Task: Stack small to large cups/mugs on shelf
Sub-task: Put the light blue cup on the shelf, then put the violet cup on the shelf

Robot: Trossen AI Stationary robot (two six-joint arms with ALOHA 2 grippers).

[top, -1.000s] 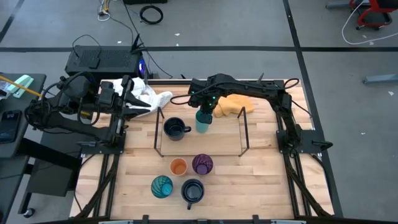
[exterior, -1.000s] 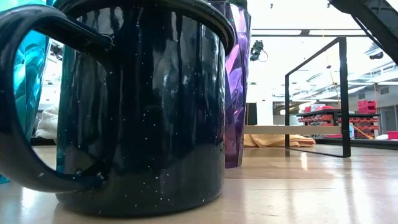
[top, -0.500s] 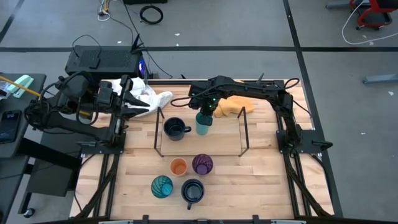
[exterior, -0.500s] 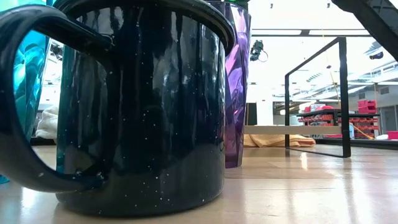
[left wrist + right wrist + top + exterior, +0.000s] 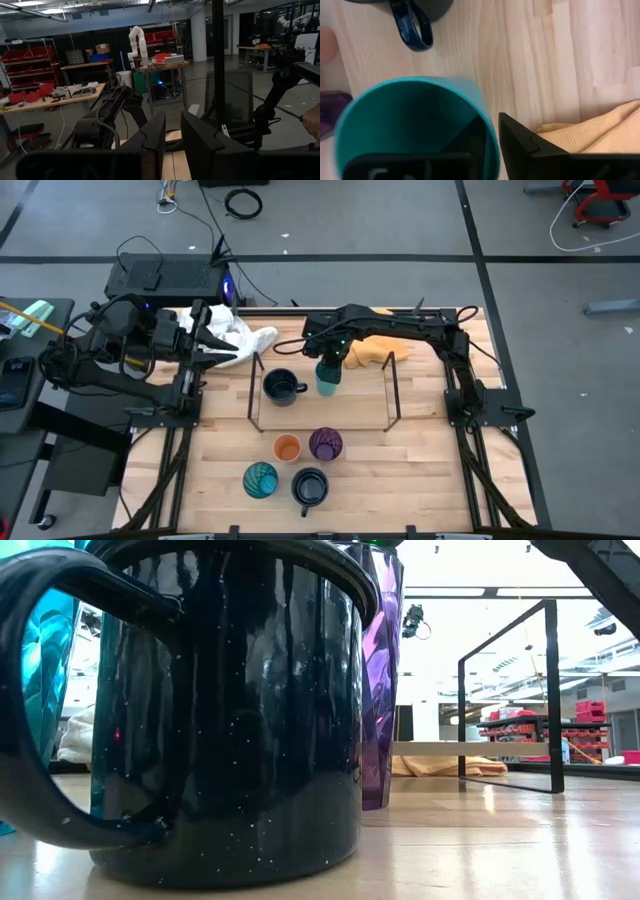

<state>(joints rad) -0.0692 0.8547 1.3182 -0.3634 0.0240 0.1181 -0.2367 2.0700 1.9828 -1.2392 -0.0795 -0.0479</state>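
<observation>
The shelf (image 5: 355, 405) is a light board with black wire rails at both ends. On it stands a navy mug (image 5: 283, 387). Beside that mug is the small teal cup (image 5: 327, 379), with my right gripper (image 5: 330, 362) over it, pointing steeply down and opening slightly around its rim. In front of the shelf, on the table, stand the orange cup (image 5: 287, 447), the purple tumbler (image 5: 325, 444), the patterned teal tumbler (image 5: 260, 479) and a second navy mug (image 5: 310, 487). My left gripper (image 5: 212, 340) waits at the table's far left, held level, its fingers narrowly apart on nothing. My right gripper has the teal cup's wall at the rim (image 5: 493, 145) between its fingers, one finger (image 5: 467, 140) inside the cup and one (image 5: 520, 142) outside. The fingers come from above, pointing steeply down. The cup is upright, mouth up; its base is hidden by its own wall.
A yellow cloth (image 5: 375, 348) lies just behind the shelf, close to my right gripper. A white cloth (image 5: 242, 335) lies at the far left under my left arm. The near navy mug (image 5: 230, 710) and the purple tumbler (image 5: 385, 670) fill the low view.
</observation>
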